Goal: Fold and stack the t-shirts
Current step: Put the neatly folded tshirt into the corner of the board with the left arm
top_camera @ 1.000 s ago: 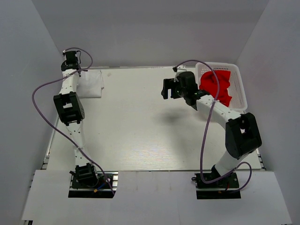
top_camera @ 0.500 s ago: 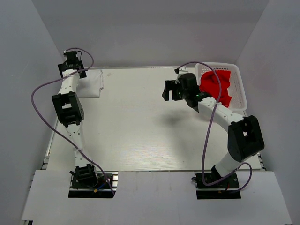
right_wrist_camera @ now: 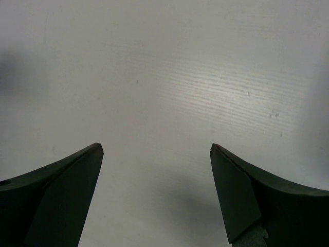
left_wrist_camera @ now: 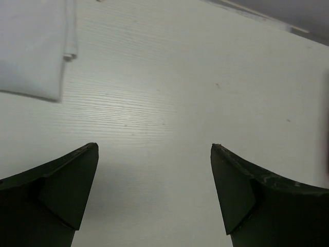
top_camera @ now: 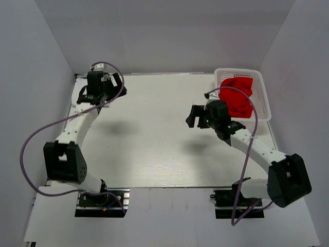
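The white t-shirt [left_wrist_camera: 31, 46] lies folded on the table, up and to the left of my left gripper [left_wrist_camera: 154, 149] in the left wrist view. That gripper is open and holds nothing. In the top view my left gripper [top_camera: 100, 87] hangs over the far left of the table and covers the white shirt. The red t-shirt [top_camera: 237, 98] is bunched in the white basket [top_camera: 262, 92] at the far right. My right gripper [top_camera: 193, 117] stands open and empty over bare table, left of the basket. The right wrist view shows only tabletop between the right gripper's [right_wrist_camera: 157, 147] fingers.
The left arm's purple cable [top_camera: 46, 128] loops out over the left side of the table. The right arm's cable [top_camera: 247, 159] runs along the arm at the right. Grey walls close in the table's left, far and right sides.
My left gripper opened and let go of the white shirt; the arm folded back, its gripper shifting right. My right gripper drew back from beside the basket toward the near side.
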### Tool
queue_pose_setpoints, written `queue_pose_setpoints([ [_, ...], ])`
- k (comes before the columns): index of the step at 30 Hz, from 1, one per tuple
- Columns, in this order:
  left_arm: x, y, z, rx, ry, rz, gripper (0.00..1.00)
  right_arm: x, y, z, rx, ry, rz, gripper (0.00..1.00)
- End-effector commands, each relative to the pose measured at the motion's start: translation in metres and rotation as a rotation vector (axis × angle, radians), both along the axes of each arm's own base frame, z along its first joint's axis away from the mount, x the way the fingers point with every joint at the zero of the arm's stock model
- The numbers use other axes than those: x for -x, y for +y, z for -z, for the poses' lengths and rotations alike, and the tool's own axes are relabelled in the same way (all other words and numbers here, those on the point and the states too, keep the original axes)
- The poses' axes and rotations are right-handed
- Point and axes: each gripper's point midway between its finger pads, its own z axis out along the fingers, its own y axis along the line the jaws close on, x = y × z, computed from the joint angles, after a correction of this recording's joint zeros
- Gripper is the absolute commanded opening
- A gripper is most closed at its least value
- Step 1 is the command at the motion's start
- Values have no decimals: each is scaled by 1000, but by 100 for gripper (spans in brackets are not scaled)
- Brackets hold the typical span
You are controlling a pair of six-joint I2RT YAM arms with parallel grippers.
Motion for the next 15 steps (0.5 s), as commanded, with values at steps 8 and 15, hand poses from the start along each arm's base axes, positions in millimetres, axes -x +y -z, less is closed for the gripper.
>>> queue_pose_setpoints([
  [8,63,-29,15,105,-48,79,100,27,-14,10,-110,-78,49,90],
  [15,72,-20,18,75,-45,46,100,24,-18,12,-100,-92,77,90],
])
